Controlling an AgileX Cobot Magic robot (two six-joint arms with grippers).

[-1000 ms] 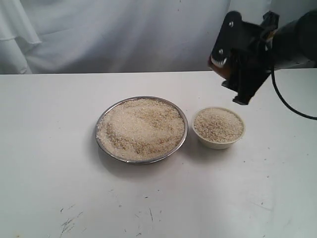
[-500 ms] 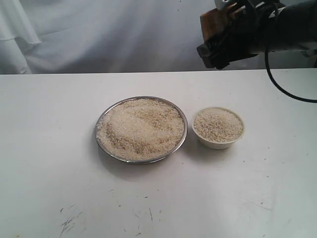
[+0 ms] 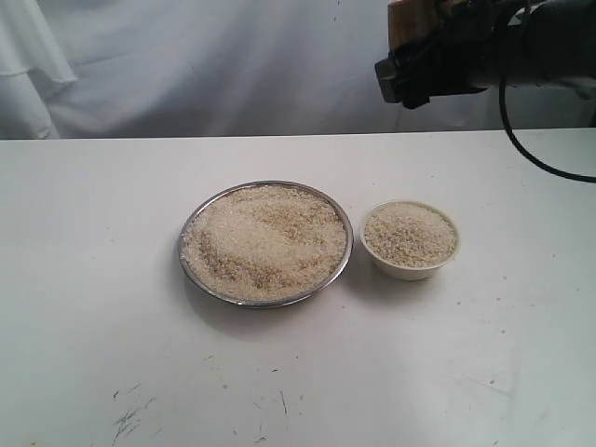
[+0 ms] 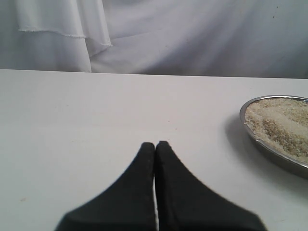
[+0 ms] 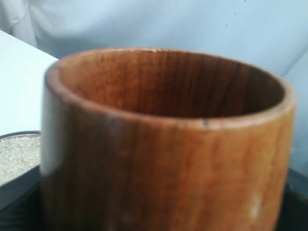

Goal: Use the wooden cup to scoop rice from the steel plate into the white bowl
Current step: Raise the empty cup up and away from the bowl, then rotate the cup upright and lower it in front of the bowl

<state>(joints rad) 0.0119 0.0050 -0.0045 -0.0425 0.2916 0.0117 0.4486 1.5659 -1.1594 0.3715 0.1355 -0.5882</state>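
The steel plate sits mid-table, heaped with rice. Just to its right stands the white bowl, filled with rice near to its brim. High above the bowl, at the top right, my right gripper is shut on the wooden cup. The cup fills the right wrist view, upright, its dark inside empty. A part of the plate shows beside it. My left gripper rests shut over bare table, left of the plate; it is out of the exterior view.
A white cloth backdrop hangs behind the table. The white table top carries dark scuff marks near the front. A black cable loops down from the right arm.
The right arm rose and turned from beside the bowl up to the top right corner, bringing the cup upright. Bowl, plate and left gripper stay put.
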